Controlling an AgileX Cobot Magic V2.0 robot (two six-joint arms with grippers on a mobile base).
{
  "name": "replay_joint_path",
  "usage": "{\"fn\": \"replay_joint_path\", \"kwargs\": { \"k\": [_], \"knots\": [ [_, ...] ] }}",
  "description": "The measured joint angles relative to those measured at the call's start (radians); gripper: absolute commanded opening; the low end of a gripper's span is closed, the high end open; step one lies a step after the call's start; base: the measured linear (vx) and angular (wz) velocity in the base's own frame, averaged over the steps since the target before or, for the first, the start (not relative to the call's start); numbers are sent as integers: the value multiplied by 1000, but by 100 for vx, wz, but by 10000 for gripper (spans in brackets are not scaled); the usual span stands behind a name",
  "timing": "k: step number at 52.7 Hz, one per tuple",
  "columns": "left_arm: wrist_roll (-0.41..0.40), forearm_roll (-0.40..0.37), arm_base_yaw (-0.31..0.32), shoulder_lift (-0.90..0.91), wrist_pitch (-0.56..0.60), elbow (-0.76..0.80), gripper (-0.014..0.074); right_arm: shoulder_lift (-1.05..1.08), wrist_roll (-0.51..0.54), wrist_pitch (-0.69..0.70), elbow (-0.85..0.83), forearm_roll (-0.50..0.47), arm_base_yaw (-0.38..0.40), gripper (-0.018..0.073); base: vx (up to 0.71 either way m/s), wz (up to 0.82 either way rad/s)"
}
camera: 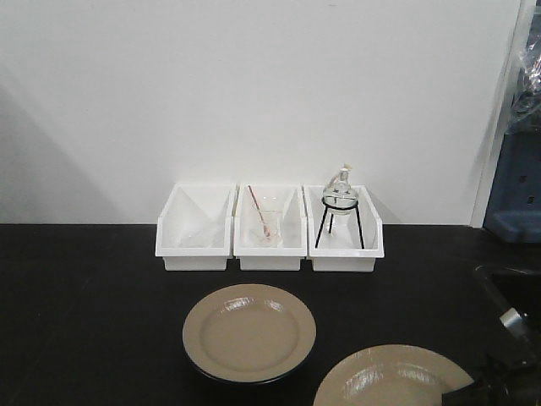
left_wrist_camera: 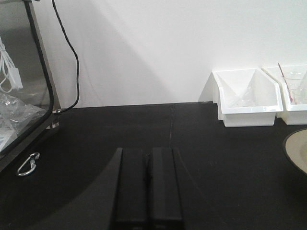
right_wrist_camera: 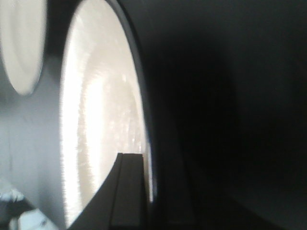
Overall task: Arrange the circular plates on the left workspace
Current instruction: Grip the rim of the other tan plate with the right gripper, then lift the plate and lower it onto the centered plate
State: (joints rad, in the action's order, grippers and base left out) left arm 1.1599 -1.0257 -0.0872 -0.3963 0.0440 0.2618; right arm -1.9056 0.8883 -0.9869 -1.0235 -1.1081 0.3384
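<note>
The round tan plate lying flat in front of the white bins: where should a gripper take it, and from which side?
Pinch the rim of the glossy tan round plate, one finger over, one under: it lies flat on the black countertop, too wide to span. Probably come low from its near side; white rectangular bins stand behind.

Two round, shallow plates show glossy tan tops and dark rims. The first plate [camera: 249, 332] lies flat and face up on the matte black countertop [camera: 84, 321]. The second plate [camera: 380, 381] is nearer and to its right, apart from it, partly out of view.
</note>
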Motion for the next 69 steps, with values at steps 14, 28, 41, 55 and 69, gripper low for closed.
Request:
{"fn": "replay_joint_path", "kwargs": {
  "k": [14, 28, 41, 55, 69],
  "knots": [
    [0, 0, 2, 0, 0, 0, 0, 65, 0, 17, 1, -166, 0, -4, 0, 0],
    [0, 0, 12, 0, 0, 0, 0, 86, -3, 8, -12, -428, -47, -4, 0, 0],
    [0, 0, 12, 0, 0, 0, 0, 23, -98, 127, -206, -461, -246, -4, 0, 0],
    [0, -1, 12, 0, 0, 0, 0, -136, -212, 231, -409, -444, -432, -4, 0, 0],
    [0, -2, 12, 0, 0, 0, 0, -288, -243, 284, -507, -425, -495, -4, 0, 0]
  ]
}}
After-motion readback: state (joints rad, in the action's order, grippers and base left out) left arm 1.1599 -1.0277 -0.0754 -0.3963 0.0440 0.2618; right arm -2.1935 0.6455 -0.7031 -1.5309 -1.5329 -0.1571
